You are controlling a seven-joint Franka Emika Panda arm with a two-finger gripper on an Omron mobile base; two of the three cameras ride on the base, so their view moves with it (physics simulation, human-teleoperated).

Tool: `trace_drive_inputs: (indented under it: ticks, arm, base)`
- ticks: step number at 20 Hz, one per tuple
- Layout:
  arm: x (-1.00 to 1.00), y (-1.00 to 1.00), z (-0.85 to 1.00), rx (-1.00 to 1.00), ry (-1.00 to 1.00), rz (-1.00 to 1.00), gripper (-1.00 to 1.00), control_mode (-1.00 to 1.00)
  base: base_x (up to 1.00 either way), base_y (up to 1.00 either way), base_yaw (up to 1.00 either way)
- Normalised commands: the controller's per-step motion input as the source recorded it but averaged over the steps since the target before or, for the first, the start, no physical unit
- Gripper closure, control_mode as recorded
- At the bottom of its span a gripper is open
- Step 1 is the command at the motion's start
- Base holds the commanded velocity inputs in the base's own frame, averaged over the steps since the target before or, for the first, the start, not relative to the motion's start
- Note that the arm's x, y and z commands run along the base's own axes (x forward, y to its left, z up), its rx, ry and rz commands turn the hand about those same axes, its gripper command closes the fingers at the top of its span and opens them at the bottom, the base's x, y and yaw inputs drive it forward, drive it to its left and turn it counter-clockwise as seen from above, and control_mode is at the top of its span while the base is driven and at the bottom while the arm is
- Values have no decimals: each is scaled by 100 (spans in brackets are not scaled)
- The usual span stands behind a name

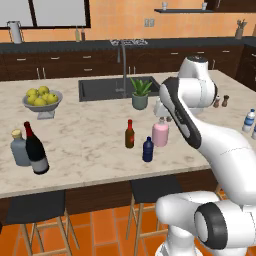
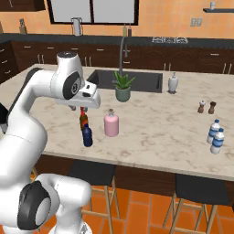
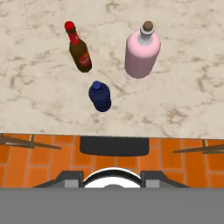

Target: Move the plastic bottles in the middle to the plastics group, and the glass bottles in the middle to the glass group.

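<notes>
Counter island, contents front to back.

1. Stool (image 1: 37,207), dark seat, under the front edge of the marble counter (image 1: 85,165).
2. Navy-blue plastic bottle (image 3: 100,96), small, narrow neck, upright, nearest the front edge at the centre of the hand view. No label visible.
3. Brown glass bottle (image 3: 79,49), slim, red cap, upright, just behind and left of the navy one. It has a red label (writing too small to read).
4. Pale-pink glass bottle (image 3: 142,52), squat, small stopper, upright, at upper right in the hand view, apart from items 2 and 3.
5. Gripper (image 2: 74,108), above the three middle bottles, touching none. Nothing sits between its tips; it is spread.
6. Glass group, lower left of the left base view: grey bottle (image 1: 19,148) with a yellow cap, beside the dark wine bottle (image 1: 36,150) with a red neck and pale label (no legible text).
7. Plastics group, right of the right base view: two white bottles (image 2: 213,131) with blue bands, side by side.
8. Potted plant (image 1: 140,95), behind the pink bottle.
9. Sink (image 1: 100,89), at the far side.
</notes>
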Motion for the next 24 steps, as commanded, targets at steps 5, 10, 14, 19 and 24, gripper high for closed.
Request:
trace_drive_inputs:
  ticks: [5,10,14,19,24]
  arm:
    - [-13,15,-33,-6,-9,0,-100,-100]
    - [4,50,-70,-9,6,0,-100,-100]
    - [12,8,-72,-1,-4,0,-100,-100]
    - [45,-1,-37,0,-9,0,-100,-100]
    - [72,0,-16,4,0,2,-100,-100]
  base:
    - [0,0,0]
    - [0,0,0]
    - [0,0,0]
    - [0,0,0]
    - [0,0,0]
